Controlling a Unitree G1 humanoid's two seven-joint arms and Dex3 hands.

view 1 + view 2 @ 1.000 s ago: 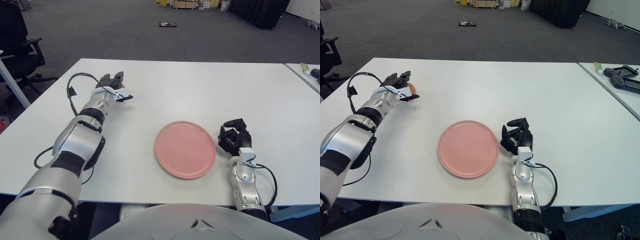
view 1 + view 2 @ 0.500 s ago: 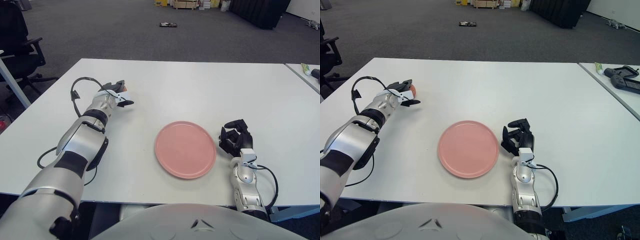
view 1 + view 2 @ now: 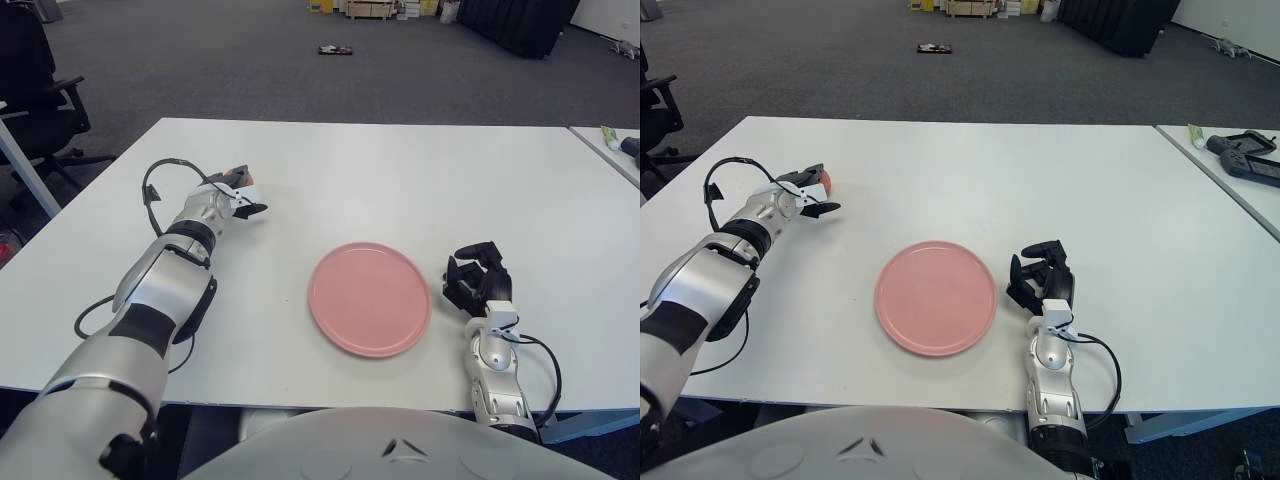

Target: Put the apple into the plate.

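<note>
A small red apple [image 3: 824, 180] sits at the far left of the white table [image 3: 970, 160]. My left hand [image 3: 810, 193] is at it, fingers spread open around it, with only the apple's top showing between them; it also shows in the left eye view [image 3: 240, 176]. A round pink plate [image 3: 936, 297] lies flat and empty in the middle of the table near the front, well to the right of the apple. My right hand [image 3: 1040, 278] rests on the table just right of the plate, fingers curled, holding nothing.
A black office chair [image 3: 40, 90] stands off the table's left side. A second table at the right carries a black controller [image 3: 1240, 150] and a small tube [image 3: 1197, 135]. The table's front edge runs just under my forearms.
My left hand has rolled and settled lower around the apple, drawing slightly back toward me; the apple now shows between the fingers. My right hand has shifted a little to the right.
</note>
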